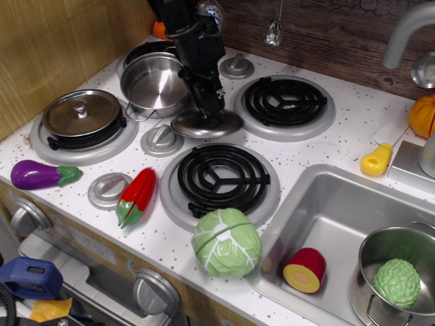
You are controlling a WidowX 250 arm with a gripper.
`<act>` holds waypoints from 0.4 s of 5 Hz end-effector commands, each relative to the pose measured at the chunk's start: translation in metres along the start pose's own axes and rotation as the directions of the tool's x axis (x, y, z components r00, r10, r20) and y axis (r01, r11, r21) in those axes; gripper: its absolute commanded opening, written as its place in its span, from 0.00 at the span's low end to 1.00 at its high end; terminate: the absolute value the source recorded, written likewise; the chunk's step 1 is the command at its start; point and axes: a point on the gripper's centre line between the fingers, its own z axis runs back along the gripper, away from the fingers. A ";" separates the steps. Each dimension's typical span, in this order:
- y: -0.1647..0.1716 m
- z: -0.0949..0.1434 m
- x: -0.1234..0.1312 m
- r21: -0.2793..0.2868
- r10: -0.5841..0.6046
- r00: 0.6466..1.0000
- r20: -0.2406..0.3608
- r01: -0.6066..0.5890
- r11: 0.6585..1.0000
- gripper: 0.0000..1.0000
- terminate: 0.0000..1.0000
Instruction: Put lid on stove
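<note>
We are seeing the tool [212, 109] pointing down at the middle of the lid [206, 125], its black fingers closing in on the small centre knob and gripping it. The lid is held in the middle of the stove [326, 146], just above the speckled white surface between the four burners, just behind the front coil burner [219, 179] and just beside the steel pot [153, 83] on the back left ring. It is hanging slightly lifted. We are also noticing a duller lid [81, 113] lying on the left burner, a red pepper [138, 196] and an eggplant [42, 174] near the front edge, and a cabbage [225, 242] just beside the sink [331, 216].
</note>
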 end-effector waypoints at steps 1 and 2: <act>-0.021 0.064 0.041 0.186 0.006 0.994 0.107 -0.026 0.982 0.00 0.00; -0.033 0.066 0.057 0.288 0.001 0.976 0.219 -0.065 0.956 0.00 0.00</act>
